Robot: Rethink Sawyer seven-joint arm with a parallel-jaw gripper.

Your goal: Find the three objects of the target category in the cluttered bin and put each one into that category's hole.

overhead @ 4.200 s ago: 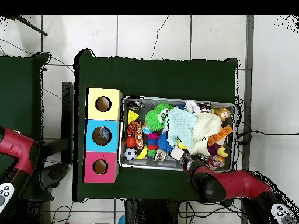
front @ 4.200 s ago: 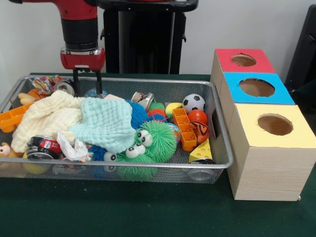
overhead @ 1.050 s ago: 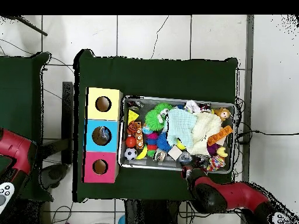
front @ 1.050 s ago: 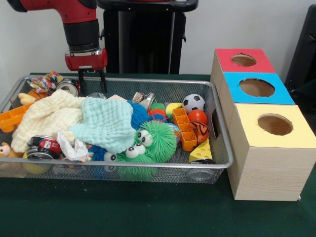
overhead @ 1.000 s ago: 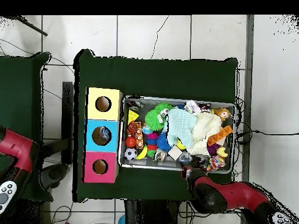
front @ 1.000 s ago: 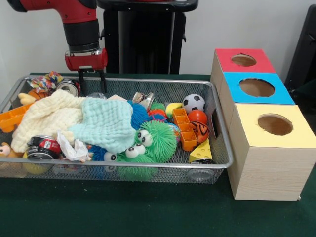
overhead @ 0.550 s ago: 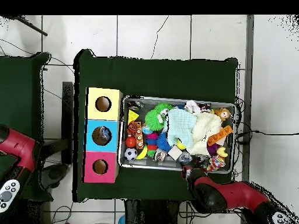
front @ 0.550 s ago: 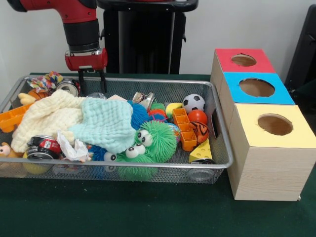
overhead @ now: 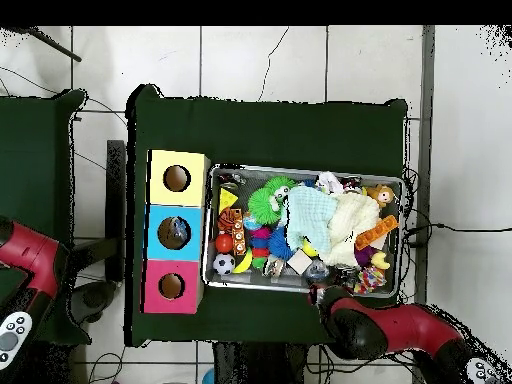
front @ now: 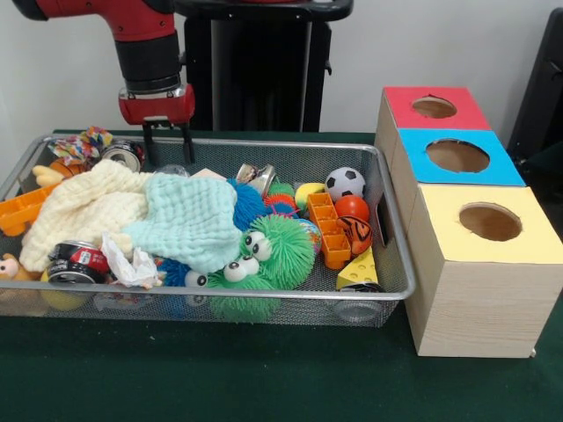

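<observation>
Clear bottle [front: 172, 170] sits at far edge of wire bin [front: 391, 230], half-buried — mint cloth [front: 192, 220] and cream cloth [front: 84, 209] crowd it in front, drink can [front: 120, 156] beside. Gripper [front: 167, 144] hangs just above bottle w/ fingers apart, not touching. Soccer ball [front: 345, 183] and fuzzy green toy [front: 271, 251] lie toward the hole boxes [front: 457, 156].

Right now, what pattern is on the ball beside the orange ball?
Black and white soccer ball, front view.

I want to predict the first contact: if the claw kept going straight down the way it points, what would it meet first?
Probably the clear plastic bottle at the cluttered bin's far rim, just below the open claw. The cream cloth lies close beside it, and depth is hard to judge, so the rim itself could come first.
</observation>
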